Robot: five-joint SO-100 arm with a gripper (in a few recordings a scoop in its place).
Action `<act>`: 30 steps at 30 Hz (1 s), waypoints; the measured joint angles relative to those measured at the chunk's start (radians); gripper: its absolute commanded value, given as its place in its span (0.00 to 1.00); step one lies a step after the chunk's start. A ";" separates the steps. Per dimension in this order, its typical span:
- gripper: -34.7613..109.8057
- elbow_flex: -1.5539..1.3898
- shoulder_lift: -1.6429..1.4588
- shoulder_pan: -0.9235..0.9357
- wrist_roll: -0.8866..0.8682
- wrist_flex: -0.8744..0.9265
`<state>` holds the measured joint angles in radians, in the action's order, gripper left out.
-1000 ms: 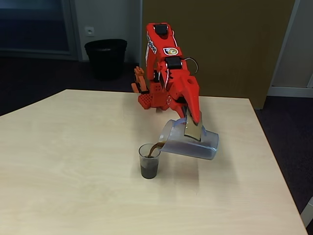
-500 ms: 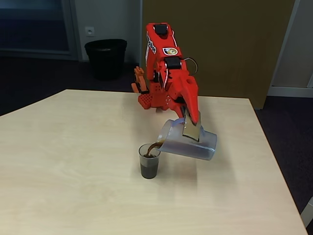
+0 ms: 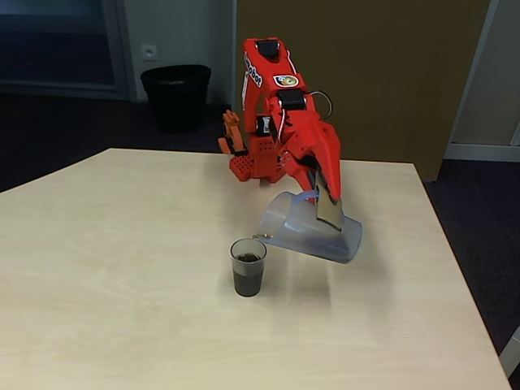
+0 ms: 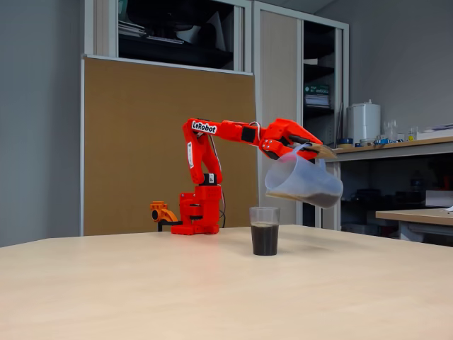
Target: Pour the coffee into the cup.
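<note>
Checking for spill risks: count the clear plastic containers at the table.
2: a small clear plastic tumbler standing on the pale wooden table, and a bluish translucent plastic pitcher held tilted just above it.

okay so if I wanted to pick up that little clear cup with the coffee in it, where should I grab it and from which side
Probably the cup at its upper wall, above the coffee, jaws level across the tapered sides. It stands upright and open-topped, so come in sideways, not from above. In a fixed view the pitcher hangs tilted at its right, so approach from the left or front.

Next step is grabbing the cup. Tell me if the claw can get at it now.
Probably not yet: the claw is shut on the pitcher. The cup stands unobstructed below the spout.
</note>
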<state>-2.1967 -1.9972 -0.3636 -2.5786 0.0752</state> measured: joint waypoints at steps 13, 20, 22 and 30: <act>0.24 0.127 0.081 -0.038 0.212 0.120; 0.24 0.241 0.206 -0.075 0.405 0.169; 0.24 0.290 0.253 -0.091 0.451 0.181; 0.24 0.433 0.383 -0.158 0.614 0.213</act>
<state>-1.7641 -1.6137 -0.5216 -1.9650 0.2884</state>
